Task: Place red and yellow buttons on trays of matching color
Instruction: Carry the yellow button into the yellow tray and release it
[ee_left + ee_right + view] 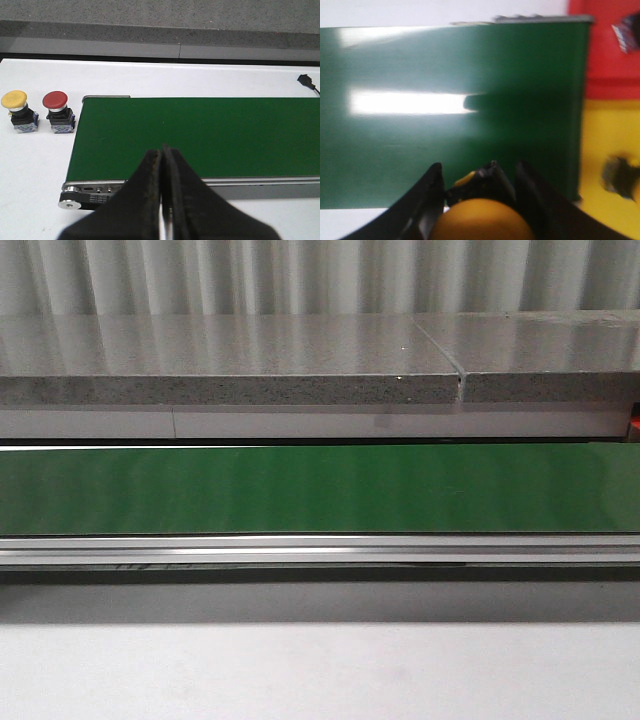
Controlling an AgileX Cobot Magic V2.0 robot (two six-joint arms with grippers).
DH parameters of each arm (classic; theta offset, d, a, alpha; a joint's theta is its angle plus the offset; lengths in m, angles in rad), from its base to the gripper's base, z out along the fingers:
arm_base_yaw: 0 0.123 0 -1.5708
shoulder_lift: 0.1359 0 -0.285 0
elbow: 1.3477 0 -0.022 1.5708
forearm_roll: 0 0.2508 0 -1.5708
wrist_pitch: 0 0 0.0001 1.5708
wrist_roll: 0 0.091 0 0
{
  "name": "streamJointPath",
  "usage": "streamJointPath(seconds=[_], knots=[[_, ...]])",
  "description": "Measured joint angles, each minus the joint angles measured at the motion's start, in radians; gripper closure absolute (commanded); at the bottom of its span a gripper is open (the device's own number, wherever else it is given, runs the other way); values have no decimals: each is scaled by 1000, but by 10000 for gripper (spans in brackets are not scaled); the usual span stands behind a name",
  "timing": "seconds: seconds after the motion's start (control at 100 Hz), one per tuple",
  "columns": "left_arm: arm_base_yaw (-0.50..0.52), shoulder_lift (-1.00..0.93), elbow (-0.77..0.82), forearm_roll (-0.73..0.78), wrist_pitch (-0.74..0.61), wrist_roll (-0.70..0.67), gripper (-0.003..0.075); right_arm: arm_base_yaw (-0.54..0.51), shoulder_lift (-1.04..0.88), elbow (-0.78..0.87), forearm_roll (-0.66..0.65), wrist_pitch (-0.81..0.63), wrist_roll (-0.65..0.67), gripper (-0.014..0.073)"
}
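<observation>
In the left wrist view a yellow button (15, 100) and a red button (55, 100) stand side by side on the white table, just off the end of the green belt (200, 135). My left gripper (163, 150) hangs shut and empty over the belt's near edge. In the right wrist view my right gripper (480, 177) is shut on a yellow button (482, 220), above the belt (445, 115). Past the belt's end lie the red tray (605, 60) and the yellow tray (610, 135). A button (620, 177) lies on the yellow tray, and another button (627, 30) on the red tray.
The front view shows only the green conveyor belt (320, 488), its metal rail (320, 548) and a grey stone ledge (230, 360) behind; no gripper shows there. A black cable plug (305, 80) lies on the table beyond the belt.
</observation>
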Motion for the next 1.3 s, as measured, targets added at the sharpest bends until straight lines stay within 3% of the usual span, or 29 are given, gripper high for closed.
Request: streamJointPath(seconds=[0.17,0.41,0.77,1.3], knots=[[0,0,0,0,0,0,740,-155,-95,121,-89,6,108,495],[0,0,0,0,0,0,740,-370,-220,333,-104,-74,176,495],[0,0,0,0,0,0,740,-383,-217,393,-104,-249,212,495],[0,0,0,0,0,0,740,-401,48,393,-104,-344,238,491]])
